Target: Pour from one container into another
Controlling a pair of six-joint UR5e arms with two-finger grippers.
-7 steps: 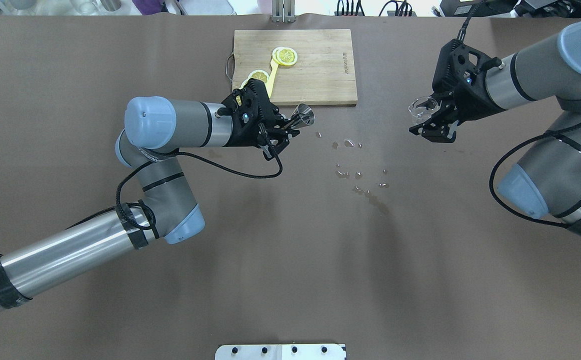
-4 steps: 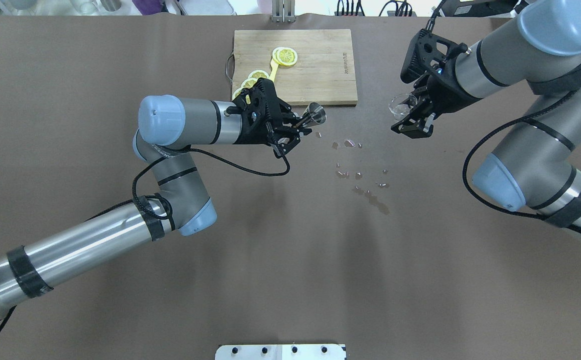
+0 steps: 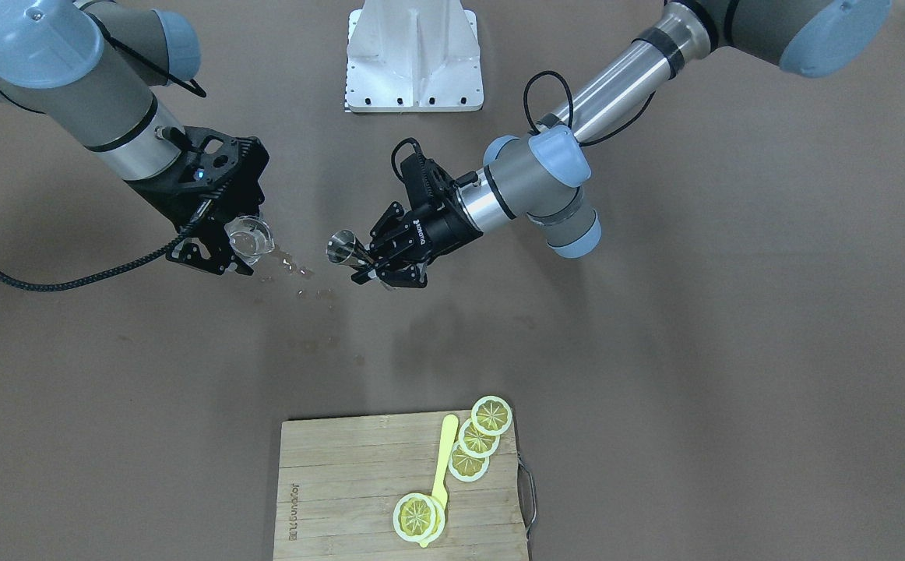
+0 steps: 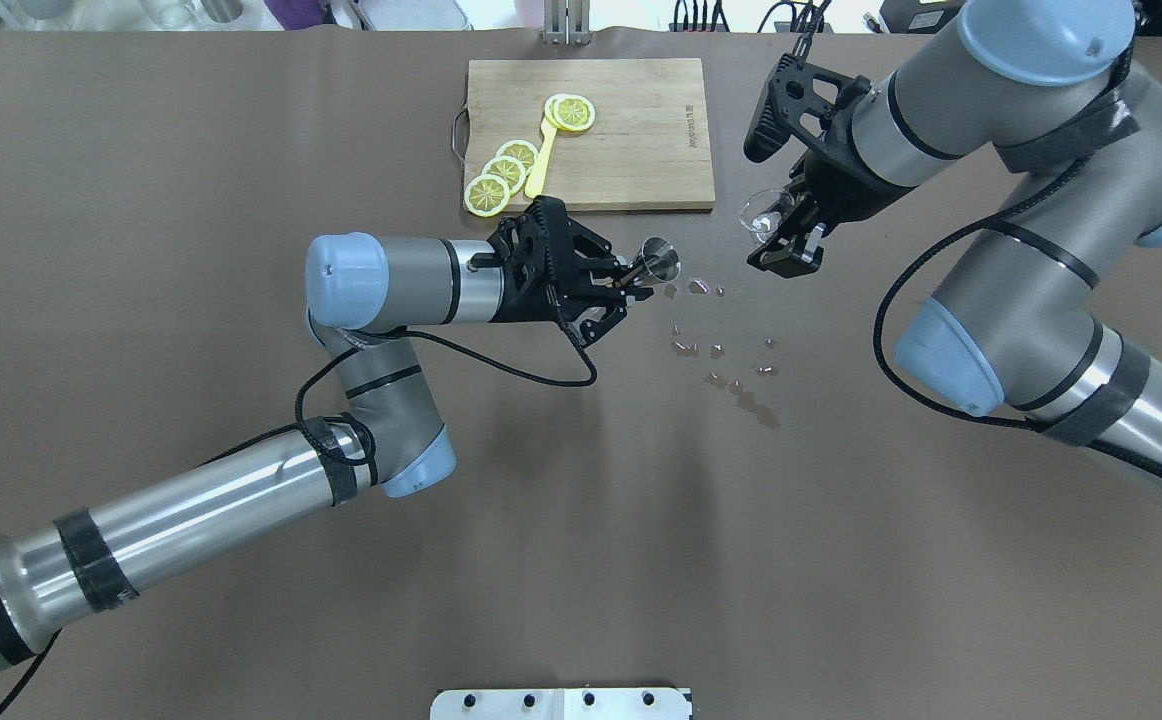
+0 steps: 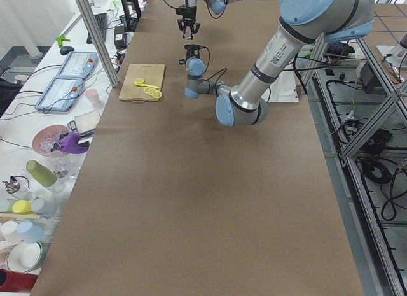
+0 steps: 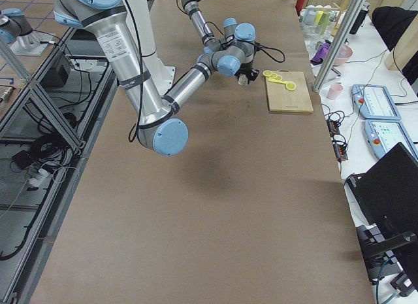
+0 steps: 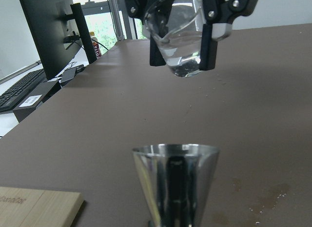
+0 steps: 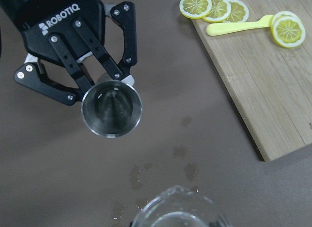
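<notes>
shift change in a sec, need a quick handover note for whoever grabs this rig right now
Left pincer: shut on the metal jigger, mouth up, off the table.
Right pincer: shut on the glass beaker, clear liquid inside, beside the metal jigger, not touching.
Done: both containers lifted; spilled drops on the table.
Left: bring the glass beaker over the metal jigger and pour.

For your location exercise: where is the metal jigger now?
Overhead view, centre: the left gripper holds the metal jigger just below the cutting board, left of the glass beaker.
</notes>
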